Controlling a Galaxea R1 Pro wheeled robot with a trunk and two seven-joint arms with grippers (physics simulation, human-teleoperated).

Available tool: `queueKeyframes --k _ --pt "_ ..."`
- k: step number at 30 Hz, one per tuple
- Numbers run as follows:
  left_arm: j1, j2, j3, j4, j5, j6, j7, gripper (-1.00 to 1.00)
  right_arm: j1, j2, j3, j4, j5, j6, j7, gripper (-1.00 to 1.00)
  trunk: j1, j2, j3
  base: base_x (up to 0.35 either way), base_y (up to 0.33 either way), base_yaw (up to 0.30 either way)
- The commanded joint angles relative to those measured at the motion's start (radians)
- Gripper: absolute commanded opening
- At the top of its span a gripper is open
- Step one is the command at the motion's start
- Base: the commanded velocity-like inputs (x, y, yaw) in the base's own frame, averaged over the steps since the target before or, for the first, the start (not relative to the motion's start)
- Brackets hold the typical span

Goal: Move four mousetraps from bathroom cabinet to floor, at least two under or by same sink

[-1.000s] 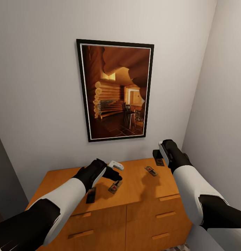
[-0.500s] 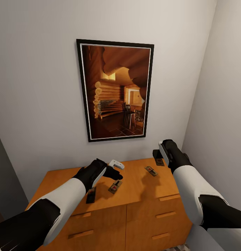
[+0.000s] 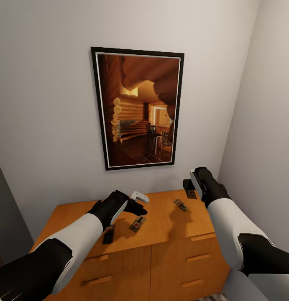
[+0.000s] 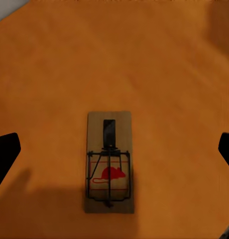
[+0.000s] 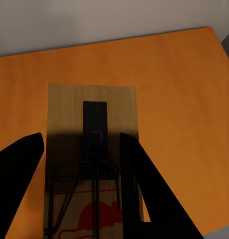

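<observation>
Several mousetraps lie on top of the orange-brown cabinet [image 3: 161, 228]. One mousetrap [image 3: 137, 224] lies just under my left gripper [image 3: 140, 203], which hovers open above it. In the left wrist view that trap [image 4: 109, 162] lies flat between widely spread fingertips [image 4: 6, 153]. A darker trap [image 3: 108, 234] rests near the cabinet's front edge, beside my left forearm. Another trap [image 3: 181, 205] lies right of centre. My right gripper [image 3: 189, 184] is open at the back right corner over a further trap [image 3: 190, 194]. The right wrist view has its fingers [image 5: 144, 189] straddling that trap [image 5: 92, 114].
A framed picture [image 3: 138, 109] of a log interior hangs on the white wall behind the cabinet. A side wall [image 3: 265, 125] closes in on the right. Drawer fronts with bar handles [image 3: 198, 257] face me below the cabinet top.
</observation>
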Motion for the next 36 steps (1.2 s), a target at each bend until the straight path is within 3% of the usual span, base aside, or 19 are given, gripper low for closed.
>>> queueKeyframes --k 1,36 --pt "-0.001 0.0 -0.003 0.0 0.004 0.005 0.003 1.0 -0.001 0.001 -0.006 -0.001 0.008 0.004 0.005 -1.0 0.001 -0.002 -0.002 0.0 -0.12 0.0" --pt "-0.001 0.0 -0.002 0.0 0.009 0.006 0.006 1.0 -0.001 0.001 -0.007 -0.001 0.007 0.003 0.006 -1.0 0.001 -0.002 -0.002 0.0 -0.01 0.0"
